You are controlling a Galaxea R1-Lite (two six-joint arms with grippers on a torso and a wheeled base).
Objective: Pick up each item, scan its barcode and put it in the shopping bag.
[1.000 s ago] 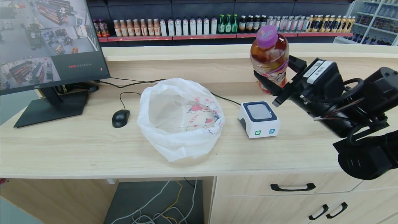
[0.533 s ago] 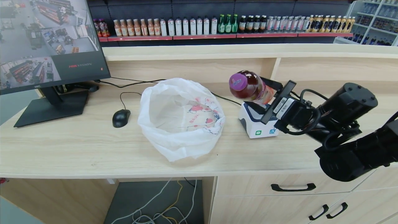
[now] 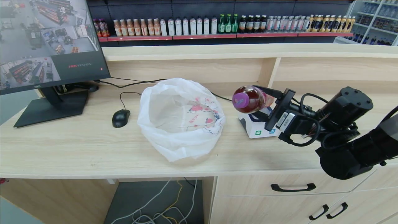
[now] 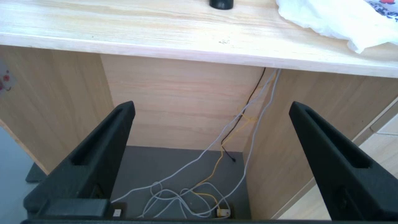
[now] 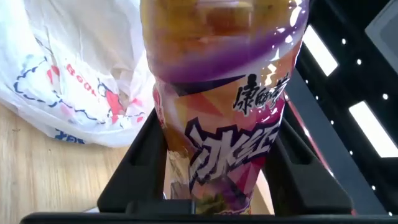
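A tea bottle (image 3: 250, 99) with a purple cap lies on its side in my right gripper (image 3: 270, 99), which is shut on it. It hovers just above the white barcode scanner (image 3: 256, 126), cap pointing toward the white shopping bag (image 3: 180, 116) standing open mid-counter. In the right wrist view the bottle (image 5: 224, 124) sits between the black fingers (image 5: 140, 162), with the bag (image 5: 74, 81) beyond it. My left gripper (image 4: 211, 162) hangs open higher than the counter top, nothing between its fingers.
A monitor (image 3: 46, 43) on its stand occupies the counter's far left, with a black mouse (image 3: 120, 118) and cables beside the bag. A raised wooden ledge (image 3: 248, 51) runs along the back. Drawers (image 3: 292, 186) sit under the counter at right.
My right arm has swung the bottle down from upright at the back ledge, tipped it on its side and lowered it over the scanner. The bag has not moved.
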